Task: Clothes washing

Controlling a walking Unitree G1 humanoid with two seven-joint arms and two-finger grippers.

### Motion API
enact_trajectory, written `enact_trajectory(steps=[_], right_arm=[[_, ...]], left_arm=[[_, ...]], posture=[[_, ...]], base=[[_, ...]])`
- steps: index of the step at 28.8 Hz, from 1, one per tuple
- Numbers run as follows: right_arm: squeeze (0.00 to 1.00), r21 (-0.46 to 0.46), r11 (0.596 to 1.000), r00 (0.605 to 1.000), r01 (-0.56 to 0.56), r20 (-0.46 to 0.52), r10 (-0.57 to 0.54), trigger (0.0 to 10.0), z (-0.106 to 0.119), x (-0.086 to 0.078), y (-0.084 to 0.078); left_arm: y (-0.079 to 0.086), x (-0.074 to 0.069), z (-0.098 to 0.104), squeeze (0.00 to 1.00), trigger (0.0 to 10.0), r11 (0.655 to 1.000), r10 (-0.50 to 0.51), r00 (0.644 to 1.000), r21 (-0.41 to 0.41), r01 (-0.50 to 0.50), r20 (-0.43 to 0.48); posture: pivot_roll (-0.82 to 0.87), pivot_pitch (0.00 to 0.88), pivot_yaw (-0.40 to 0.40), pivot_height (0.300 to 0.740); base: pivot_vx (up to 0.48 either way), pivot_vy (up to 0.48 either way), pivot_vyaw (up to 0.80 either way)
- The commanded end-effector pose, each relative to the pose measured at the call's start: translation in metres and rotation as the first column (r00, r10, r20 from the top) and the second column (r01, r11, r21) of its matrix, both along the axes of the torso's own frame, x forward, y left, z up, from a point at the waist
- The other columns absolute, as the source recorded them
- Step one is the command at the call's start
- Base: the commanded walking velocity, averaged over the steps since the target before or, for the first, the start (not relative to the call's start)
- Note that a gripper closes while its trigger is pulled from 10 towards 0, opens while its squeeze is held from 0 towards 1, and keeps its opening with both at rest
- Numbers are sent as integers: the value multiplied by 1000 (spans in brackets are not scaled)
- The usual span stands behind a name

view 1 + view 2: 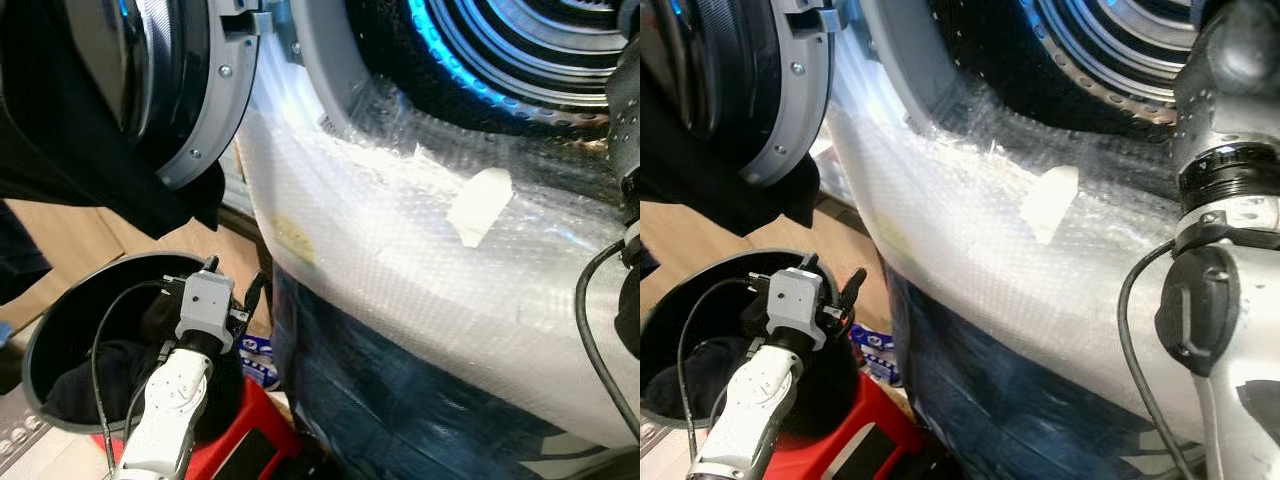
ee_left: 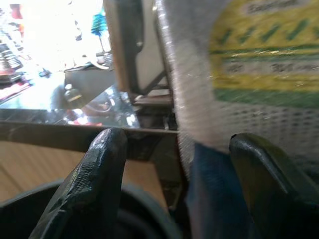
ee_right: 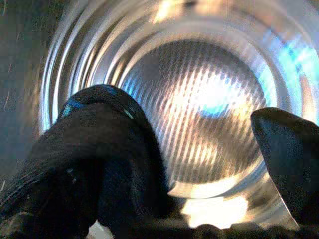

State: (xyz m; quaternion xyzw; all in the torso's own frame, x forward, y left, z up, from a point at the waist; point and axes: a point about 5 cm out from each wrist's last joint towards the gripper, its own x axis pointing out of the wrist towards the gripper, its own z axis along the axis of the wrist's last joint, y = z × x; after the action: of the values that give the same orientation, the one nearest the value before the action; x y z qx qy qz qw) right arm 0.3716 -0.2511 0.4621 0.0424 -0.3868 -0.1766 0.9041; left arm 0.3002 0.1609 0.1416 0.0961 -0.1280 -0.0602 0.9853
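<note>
The washing machine's steel drum [image 3: 199,99] lies open at the upper right, and my right arm [image 1: 1225,200] reaches into it. Inside, my right gripper [image 3: 189,134] is open, with a black garment [image 3: 99,149] draped over one finger. A dark laundry basket [image 1: 40,340] stands on the floor at the lower left, with dark clothes [image 1: 90,375] in it. Above the basket's far rim hangs my left gripper [image 1: 235,280], open and empty, close to the machine's front. Another dark cloth [image 1: 70,150] hangs over the open door [image 1: 215,110].
Bubble wrap [image 1: 420,260] covers the machine's front below the drum opening, with a strip of tape [image 1: 480,205] on it. A red object [image 1: 255,425] lies on the floor between basket and machine. Wooden flooring [image 1: 70,240] shows at the left.
</note>
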Motion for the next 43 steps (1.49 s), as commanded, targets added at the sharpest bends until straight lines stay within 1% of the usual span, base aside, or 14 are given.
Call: enact_trajectory(steps=[1,4,7,9,10,17,22,26,31,36,38,39,40,43], right_arm=[[0,25,999,982,41,184,-45,10000,38,-28,-10],[0,18,999,995,45,92,-46,10000,28,-19,-11],[0,24,999,989,-25,-145,28,10000,-15,10,-4],[0,24,999,989,-25,-145,28,10000,-15,10,-4],[0,22,997,965,-70,-253,74,10000,-40,23,5],[0,51,988,930,-143,-336,152,10000,-61,31,21],[0,103,974,897,-202,-379,226,10000,-51,25,44],[0,71,943,892,-326,-306,332,10000,-29,4,73],[0,-3,930,915,-368,-180,361,10000,-10,-24,80],[0,-135,824,830,-550,19,557,10000,3,-59,103],[0,-135,824,830,-550,19,557,10000,3,-59,103],[0,-153,798,802,-583,52,595,10000,6,-66,106],[0,-153,798,802,-583,52,595,10000,6,-66,106],[0,-244,721,716,-648,125,686,10000,3,-89,112]], left_arm=[[1,-2,-2,0,10000,1000,-3,1000,-7,2,-10],[0,-2,-3,0,10000,1000,-4,1000,-8,4,-12],[-1,-2,-4,0,10000,1000,-7,1000,-10,7,-18],[-1,-2,-4,0,10000,1000,-7,1000,-10,7,-18],[-3,-4,-5,0,10000,1000,-19,999,-10,18,-27],[-4,-7,-7,0,10000,999,-32,999,-5,32,-40],[-6,-7,-9,0,10000,999,-37,998,-8,37,-45],[-10,-7,-9,0,10000,999,-49,998,-13,49,-47],[-13,-8,-9,0,10000,998,-60,997,-15,60,-46],[-14,-8,-11,0,10000,998,-65,996,-18,65,-54],[-14,-8,-11,0,10000,998,-65,996,-18,65,-54],[-15,-8,-11,0,10000,998,-68,996,-19,67,-54],[-15,-8,-11,0,10000,998,-68,996,-19,67,-54],[-17,-8,-12,0,10000,997,-76,996,-8,75,-56]], posture=[[-7,132,25,740],[-13,137,21,740],[-10,144,18,740],[-10,144,18,740],[0,147,18,740],[-9,159,11,740],[-31,165,11,740],[-38,167,9,740],[-38,167,2,740],[-56,168,8,740],[-56,168,8,740],[-57,167,8,740],[-57,167,8,740],[-44,164,-5,740]], base=[[0,0,0],[0,0,0],[0,0,0],[0,0,0],[0,0,0],[0,0,0],[0,0,0],[0,0,0],[0,0,0],[0,0,0],[0,0,0],[0,0,0],[0,0,0],[0,0,0]])
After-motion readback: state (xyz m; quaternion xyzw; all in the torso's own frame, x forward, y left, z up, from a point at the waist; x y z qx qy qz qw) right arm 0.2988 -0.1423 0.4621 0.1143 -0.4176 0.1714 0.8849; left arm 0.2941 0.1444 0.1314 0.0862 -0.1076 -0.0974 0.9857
